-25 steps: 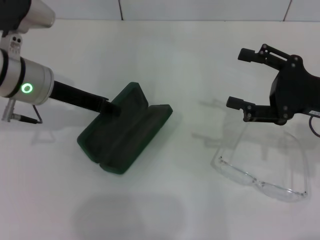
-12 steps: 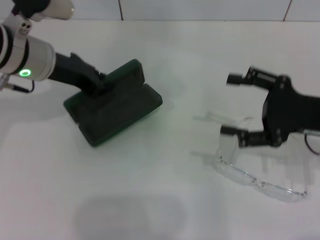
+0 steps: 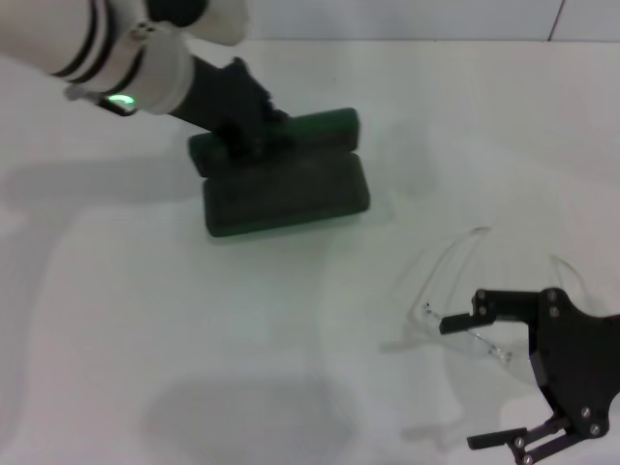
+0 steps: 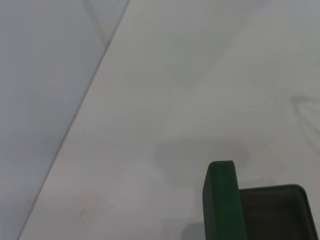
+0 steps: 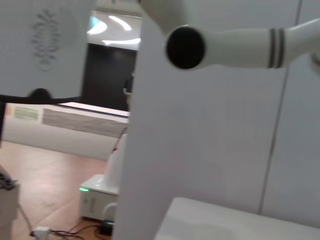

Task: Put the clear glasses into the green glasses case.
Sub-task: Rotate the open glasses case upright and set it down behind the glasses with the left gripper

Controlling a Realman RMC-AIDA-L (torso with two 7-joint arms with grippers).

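Note:
The green glasses case [image 3: 286,194] is held open above the white table, its lid [image 3: 310,131] standing up at the far side. My left gripper [image 3: 250,136] is shut on the lid's left end. In the left wrist view the lid's green edge [image 4: 220,200] and the dark lining [image 4: 275,215] show close up. The clear glasses [image 3: 448,266] lie at the near right, arms pointing away from me. My right gripper [image 3: 477,381] hangs open over their front, one finger [image 3: 463,322] by the near lens; the gripper body hides part of the frame.
The white table [image 3: 145,339] runs back to a tiled wall. The right wrist view shows only the room, the left arm's white link [image 5: 240,40] and a table corner [image 5: 225,220].
The left gripper has swung the case right and away from me, turning it. The right gripper has come toward the near edge, from beyond the glasses to over their front.

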